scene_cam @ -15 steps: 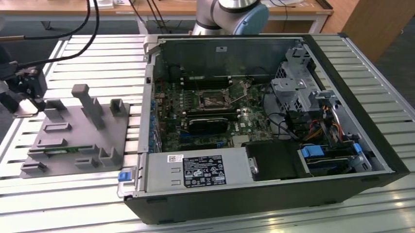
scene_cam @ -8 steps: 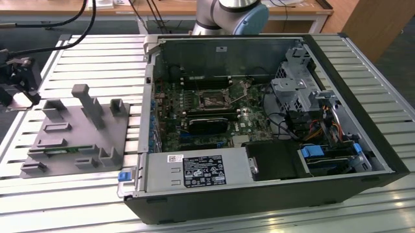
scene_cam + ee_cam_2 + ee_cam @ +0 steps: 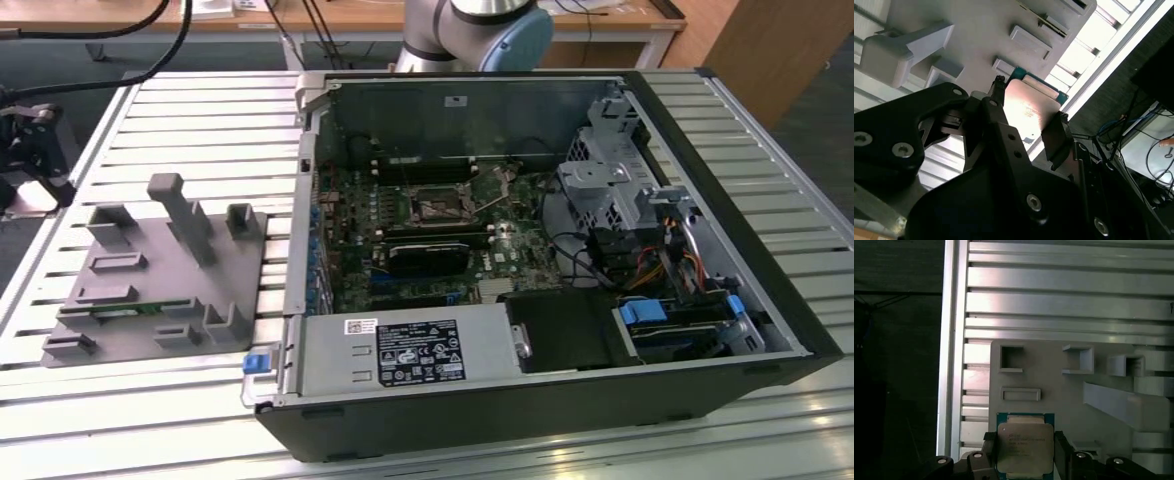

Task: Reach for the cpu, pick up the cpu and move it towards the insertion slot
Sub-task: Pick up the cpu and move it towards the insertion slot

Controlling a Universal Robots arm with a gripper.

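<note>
Above the slatted bench [image 3: 200, 130] with its opened computer case [image 3: 400, 420], over the grey parts holder [image 3: 1054, 375], the tool [image 3: 1028, 107] clamps the cpu [image 3: 1025, 445] by opposite edges (likely to carry it level), well apart from the insertion slot [image 3: 438, 208].

- We see the holder plate [image 3: 147, 285] on the slatted table [image 3: 174, 110], at the exterior view's left.
- The computer case [image 3: 741, 200] lies just beside it, at the exterior view's right.
- The insertion slot [image 3: 438, 208] sits inside the case.
- In both wrist views, the cpu [image 3: 1029, 111] [image 3: 1025, 445] sits pinched in the gripper [image 3: 1026, 120] [image 3: 1025, 454], over the holder plate.
</note>
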